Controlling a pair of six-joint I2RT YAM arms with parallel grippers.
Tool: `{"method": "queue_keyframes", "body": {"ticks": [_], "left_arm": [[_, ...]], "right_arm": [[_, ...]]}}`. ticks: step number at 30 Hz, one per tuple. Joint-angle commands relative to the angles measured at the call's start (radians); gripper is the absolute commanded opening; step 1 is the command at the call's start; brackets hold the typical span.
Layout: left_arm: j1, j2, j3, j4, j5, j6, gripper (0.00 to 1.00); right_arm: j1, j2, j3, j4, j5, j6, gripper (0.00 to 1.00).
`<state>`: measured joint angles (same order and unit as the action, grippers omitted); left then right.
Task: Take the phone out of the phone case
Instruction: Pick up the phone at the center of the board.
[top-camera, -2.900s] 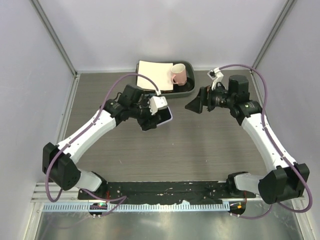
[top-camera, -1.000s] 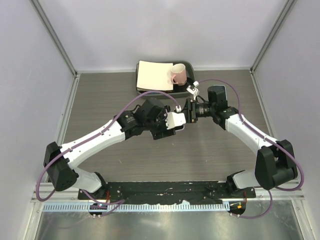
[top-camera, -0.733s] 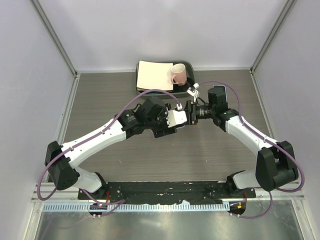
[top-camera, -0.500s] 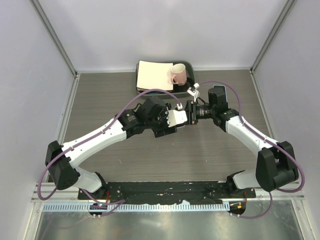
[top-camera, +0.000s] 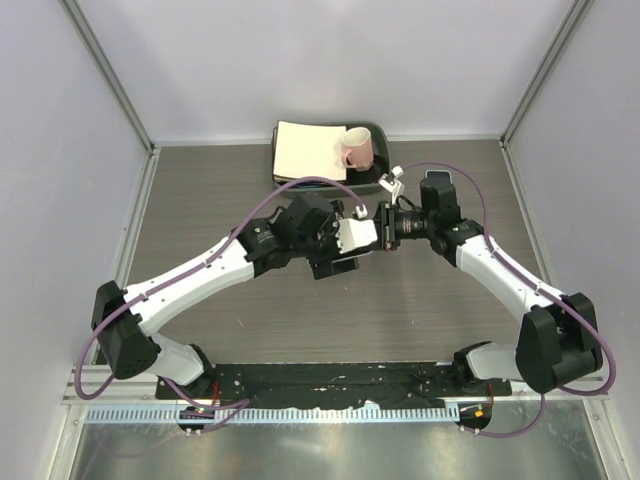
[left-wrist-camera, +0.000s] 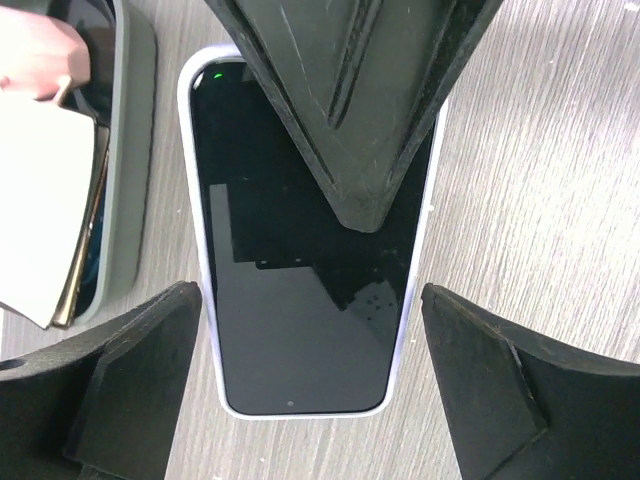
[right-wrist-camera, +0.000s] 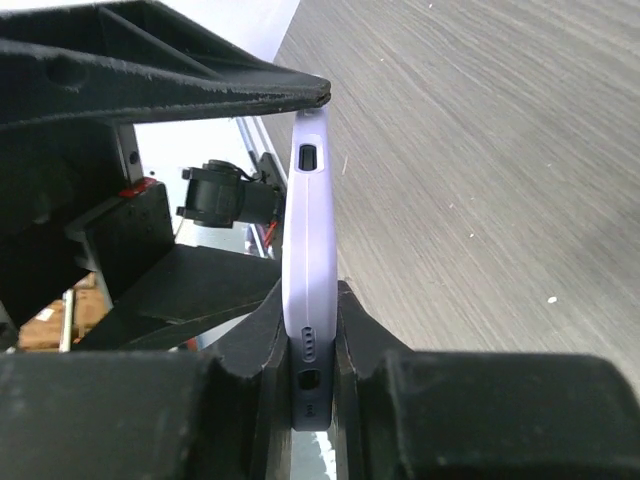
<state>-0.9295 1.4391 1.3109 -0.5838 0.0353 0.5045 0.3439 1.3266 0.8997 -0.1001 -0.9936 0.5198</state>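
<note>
Over the middle of the wood-grain table (top-camera: 420, 320), both arms met at a black-screened phone (left-wrist-camera: 300, 300) sitting in a lavender phone case (right-wrist-camera: 308, 240). The left gripper (left-wrist-camera: 312, 292) clasped the case by its two long edges. The right gripper (right-wrist-camera: 310, 335) pinched one end of the phone, front and back. Near the back wall, a grey tray (top-camera: 384, 170) held a pink mug (top-camera: 356, 150).

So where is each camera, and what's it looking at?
Top: above and behind, looking down at the table, left arm and right arm.
Left wrist: on the left arm, facing the phone screen between its own fingers.
Right wrist: on the right arm, sees the phone edge-on, pinched by its end effector.
Both wrists share the phone.
</note>
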Motion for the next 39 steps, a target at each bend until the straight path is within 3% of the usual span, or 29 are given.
{"method": "queue_keyframes", "body": {"ticks": [1,4,8,14,16,18,22,26,30,34,39], "left_arm": [[0.004,-0.040,0.080,0.042,0.050,-0.075,1.00],[0.058,-0.061,0.116,0.030,0.124,-0.161,1.00],[0.222,-0.092,0.152,0.038,0.398,-0.323,1.00],[0.399,-0.132,0.117,0.151,0.642,-0.558,1.00],[0.443,-0.141,0.094,0.225,0.730,-0.613,1.00],[0.474,-0.143,0.054,0.345,0.854,-0.746,1.00],[0.501,-0.125,-0.019,0.609,0.969,-1.027,1.00],[0.501,-0.097,-0.114,0.892,1.014,-1.253,1.00],[0.501,-0.069,-0.124,0.944,1.017,-1.287,1.00],[0.501,-0.049,-0.156,1.139,1.022,-1.461,1.00],[0.498,-0.045,-0.164,1.205,1.012,-1.508,1.00]], "right_arm": [[-0.013,-0.064,0.060,-0.010,0.007,-0.131,0.01],[-0.032,-0.066,0.113,-0.085,0.006,-0.190,0.01],[-0.065,-0.092,0.162,-0.153,0.000,-0.263,0.01],[-0.114,-0.193,0.188,-0.164,0.038,-0.336,0.01],[-0.114,-0.214,0.203,-0.165,0.038,-0.349,0.01],[-0.114,-0.251,0.211,-0.145,0.039,-0.350,0.01],[-0.114,-0.316,0.219,-0.070,0.061,-0.319,0.01],[-0.117,-0.337,0.226,-0.006,0.009,-0.264,0.01],[-0.117,-0.343,0.237,0.057,-0.010,-0.190,0.01],[-0.117,-0.305,0.240,0.094,0.009,-0.142,0.01],[-0.117,-0.288,0.179,0.282,0.024,0.000,0.01]]}}
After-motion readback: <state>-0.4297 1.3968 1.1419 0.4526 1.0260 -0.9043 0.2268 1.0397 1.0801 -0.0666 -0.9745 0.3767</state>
